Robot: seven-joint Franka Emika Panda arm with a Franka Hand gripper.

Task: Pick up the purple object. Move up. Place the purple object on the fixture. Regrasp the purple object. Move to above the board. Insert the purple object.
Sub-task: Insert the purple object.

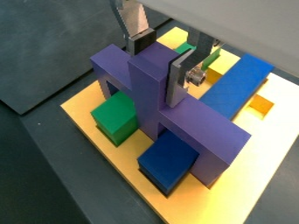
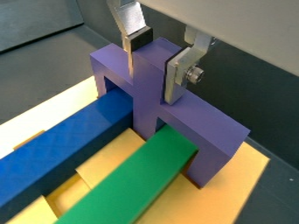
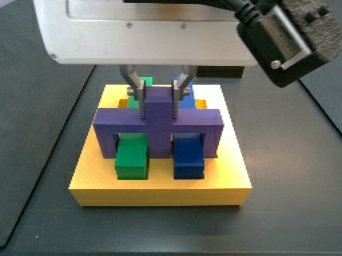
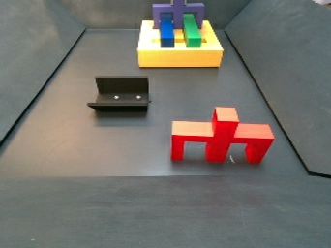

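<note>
The purple object (image 1: 198, 131) stands on the yellow board (image 1: 79, 109), its wide bar straddling the green bar (image 2: 128, 184) and the blue bar (image 2: 59, 149), legs down at the board. It also shows in both side views (image 3: 201, 125) (image 4: 169, 12). My gripper (image 1: 158, 63) is over the board with its two fingers on either side of the central upright stem, seemingly pressed against it, as the other wrist picture (image 2: 153, 68) and a side view (image 3: 156, 88) also show. The fixture (image 4: 120, 95) stands empty on the floor, apart from the board (image 4: 181, 56).
A red pronged piece (image 4: 220, 138) stands on the dark floor, to the right of the fixture. Dark walls enclose the floor. The arm's white housing (image 3: 134, 30) hangs over the board.
</note>
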